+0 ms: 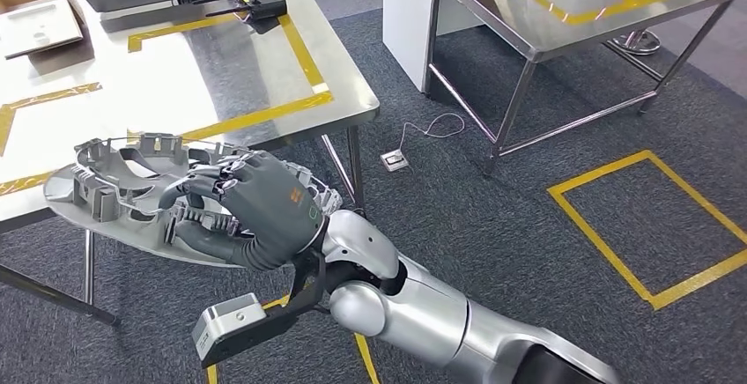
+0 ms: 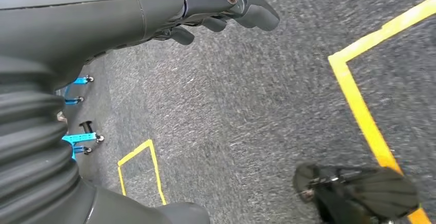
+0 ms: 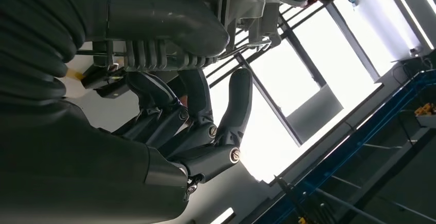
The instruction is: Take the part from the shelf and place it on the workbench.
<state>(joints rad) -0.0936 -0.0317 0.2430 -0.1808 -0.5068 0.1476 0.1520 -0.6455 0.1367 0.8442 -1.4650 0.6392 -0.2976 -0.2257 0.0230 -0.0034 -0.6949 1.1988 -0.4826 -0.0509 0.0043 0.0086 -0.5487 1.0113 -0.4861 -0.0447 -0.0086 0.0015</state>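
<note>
Workbench (image 1: 264,76) with yellow tape lines, steel top, front right corner beside the part. Part (image 1: 106,181), a grey ribbed casting, overhangs the workbench's front edge, grasped by the right hand (image 1: 255,212) with fingers (image 3: 205,126) curled around its rim. Left hand (image 2: 226,8) hangs over carpet, fingers curled loosely, holding nothing.

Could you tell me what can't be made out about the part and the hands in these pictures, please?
- Part, head view: the near side is hidden under the right hand.
- Part's underside, right wrist view: mostly covered by the hand's thumb.
- Left hand, left wrist view: thumb partly cut off by the picture's edge.
</note>
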